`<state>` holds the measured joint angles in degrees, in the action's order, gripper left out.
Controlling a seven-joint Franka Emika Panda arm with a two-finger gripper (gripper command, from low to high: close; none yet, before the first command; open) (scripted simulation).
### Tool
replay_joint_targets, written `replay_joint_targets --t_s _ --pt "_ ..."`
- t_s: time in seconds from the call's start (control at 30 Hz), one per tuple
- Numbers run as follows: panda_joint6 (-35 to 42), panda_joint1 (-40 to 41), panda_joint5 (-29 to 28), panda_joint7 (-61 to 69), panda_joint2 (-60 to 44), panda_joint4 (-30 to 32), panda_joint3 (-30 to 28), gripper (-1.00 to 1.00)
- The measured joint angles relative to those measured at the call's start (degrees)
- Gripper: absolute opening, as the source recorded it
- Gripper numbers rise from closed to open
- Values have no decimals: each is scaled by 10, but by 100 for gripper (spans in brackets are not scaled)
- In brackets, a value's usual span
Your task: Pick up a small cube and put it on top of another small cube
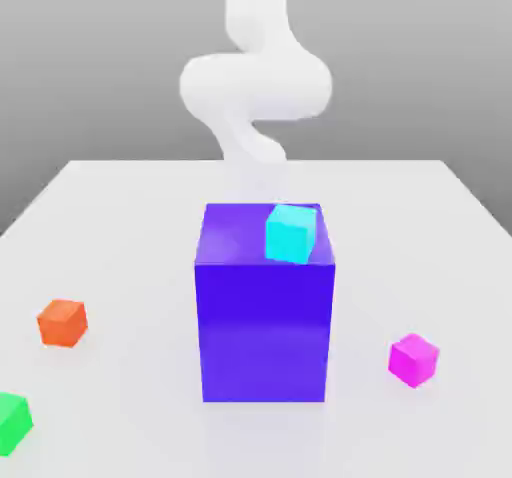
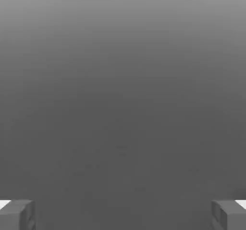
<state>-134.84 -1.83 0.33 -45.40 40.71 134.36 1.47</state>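
The small cube (image 1: 413,359) is bright magenta and sits on the white table (image 1: 120,216) at the exterior view's right, near the front. My white arm (image 1: 255,86) rises behind the big blue-violet block (image 1: 265,306), well away from the magenta cube. In the hand view my gripper (image 2: 123,214) is open, its two grey fingertips (image 2: 17,213) far apart with nothing between them and only a plain grey background beyond.
A cyan cube (image 1: 291,233) rests tilted on top of the blue-violet block, toward its right side. An orange cube (image 1: 63,322) lies at the exterior view's left. A green cube (image 1: 12,421) sits at the front left corner, partly cut off.
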Motion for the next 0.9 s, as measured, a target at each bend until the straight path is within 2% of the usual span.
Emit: replay_joint_targets --t_s 0.4,0.67,0.77,0.9 --pt "-153 -84 5 12 -252 127 90 0" --pt "-252 -147 -34 -10 -421 210 143 0" --pt "-294 -169 -75 -38 -484 221 129 0" --pt "-358 -224 -127 -78 -567 206 64 0"
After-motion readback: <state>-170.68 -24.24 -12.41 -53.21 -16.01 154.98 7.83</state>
